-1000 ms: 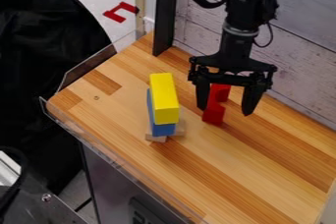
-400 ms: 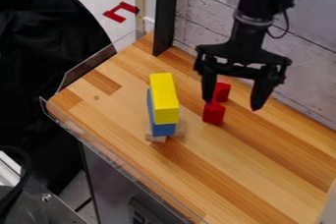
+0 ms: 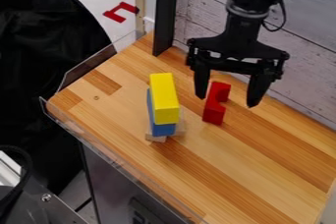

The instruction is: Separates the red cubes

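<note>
The gripper (image 3: 226,101) has scooted up in view, 2 fingers spread wide, red block (image 3: 214,110) lying below and between them, long axis crossing their line.

No legible txt, nos. or labels; marks (image 3: 138,214) on dark panel (image 3: 154,213) too sm. to read.

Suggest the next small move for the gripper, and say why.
I'd probably ease the gripper slightly toward the picture's left before going lower. Its fingers are open, and the red cubes, which look joined, appear closer to the picture-left fingertip than to the other one, so centring might help it straddle them.
</note>
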You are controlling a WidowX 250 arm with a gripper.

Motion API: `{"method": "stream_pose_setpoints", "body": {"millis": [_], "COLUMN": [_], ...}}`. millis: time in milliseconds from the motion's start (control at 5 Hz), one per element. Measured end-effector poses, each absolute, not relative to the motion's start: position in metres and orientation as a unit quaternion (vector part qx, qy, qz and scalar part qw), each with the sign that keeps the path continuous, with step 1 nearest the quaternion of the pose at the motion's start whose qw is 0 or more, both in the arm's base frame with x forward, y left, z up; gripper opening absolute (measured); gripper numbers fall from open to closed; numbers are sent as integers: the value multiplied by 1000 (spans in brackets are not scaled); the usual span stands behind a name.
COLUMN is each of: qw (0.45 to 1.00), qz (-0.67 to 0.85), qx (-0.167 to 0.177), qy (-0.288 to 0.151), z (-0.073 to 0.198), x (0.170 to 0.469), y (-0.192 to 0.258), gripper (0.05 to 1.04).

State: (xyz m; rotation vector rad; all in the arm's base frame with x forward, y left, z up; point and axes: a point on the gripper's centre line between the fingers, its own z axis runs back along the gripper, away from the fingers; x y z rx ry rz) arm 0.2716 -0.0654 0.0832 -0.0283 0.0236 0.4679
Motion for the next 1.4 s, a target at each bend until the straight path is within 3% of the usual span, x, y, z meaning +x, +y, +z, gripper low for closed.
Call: {"method": "stream_pose_setpoints", "body": {"millis": [400, 800, 1000, 1400], "qw": [987, 994, 992, 985], "qz": [157, 105, 122, 171], "qx": [-36, -22, -13, -3], "qy": [11, 29, 28, -3], "z": [61, 45, 44, 74], "x": [275, 289, 289, 272], "y": [-73, -82, -80, -73], "gripper": [998, 998, 998, 998]}}
